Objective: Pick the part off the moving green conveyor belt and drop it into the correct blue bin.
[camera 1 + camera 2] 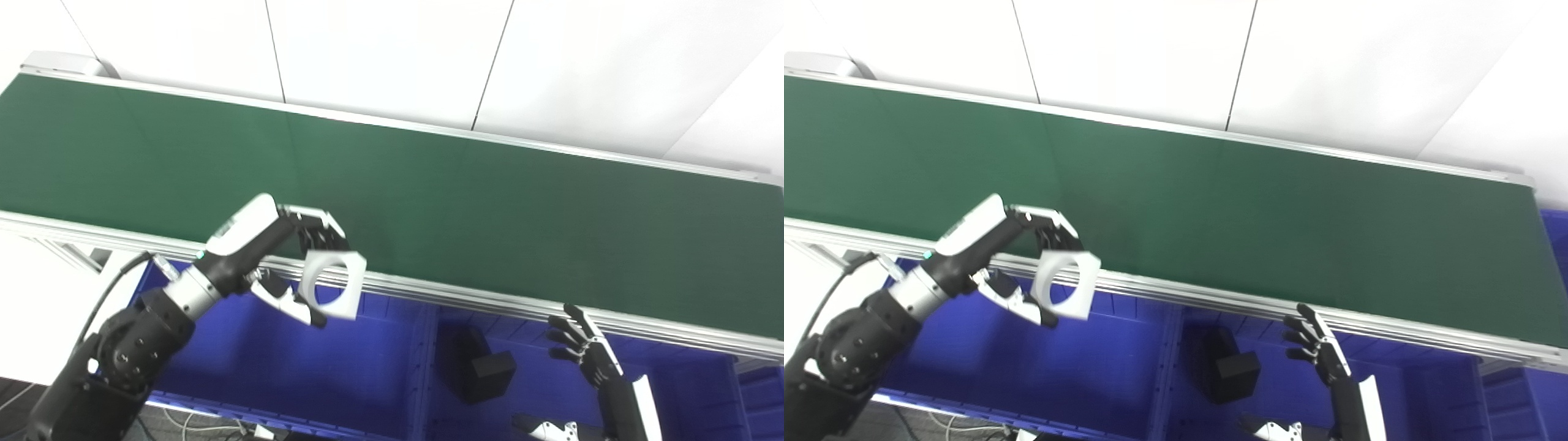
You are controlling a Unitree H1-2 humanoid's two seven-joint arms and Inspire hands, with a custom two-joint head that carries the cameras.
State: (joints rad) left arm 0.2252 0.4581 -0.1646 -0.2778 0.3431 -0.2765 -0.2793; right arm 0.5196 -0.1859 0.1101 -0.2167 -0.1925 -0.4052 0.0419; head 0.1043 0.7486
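The white part, a flat square plate with rounded corners and a large round hole through it, is held by the left hand. Dark fingers are closed on its upper edge and the thumb is set against its lower left edge. The plate is held nearly upright, its face turned toward the cameras, clear of the green conveyor belt and just past the belt's aluminium near rail.

Directly beneath the part lies the left blue bin, its smooth plastic floor showing bare where it is visible. The neighbouring blue bin, beyond a ribbed divider, is seen to hold a matte black block. The drop is therefore judged to depend on the part staying over the left compartment, well apart from the divider.

The right hand is raised beside the near rail with its fingers spread, holding nothing. The belt surface appears matte, finely textured and without parts.
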